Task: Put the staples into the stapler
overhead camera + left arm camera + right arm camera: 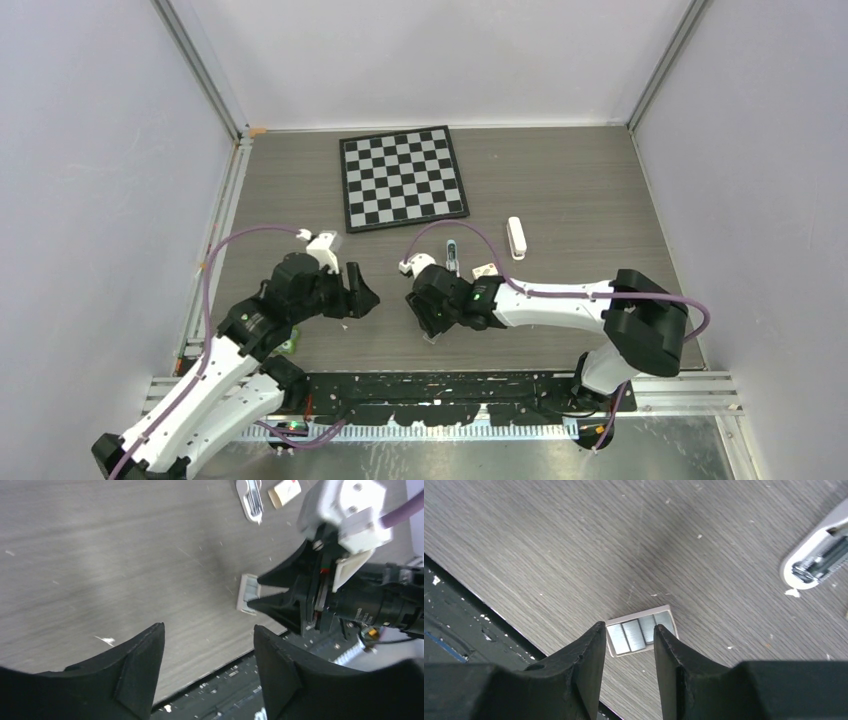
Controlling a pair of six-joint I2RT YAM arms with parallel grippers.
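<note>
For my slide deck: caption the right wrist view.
Right fingers poised apart over the staples, with the open stapler lying at upper right.

Top view: bright, even, diffuse light; pale walls [100, 150] near white; soft short shadows on the table [560, 180].
Left wrist view: wood grain smeared by motion blur; faint dark patch at centre; left gripper [209, 627] at 6 o'clock black, soft-edged.
Right wrist view: grain sharp; staples [640, 632] crisp, dull sheen; stapler [814, 565] at 3 o'clock, metal glinting; soft shadow at 12 o'clock.
</note>
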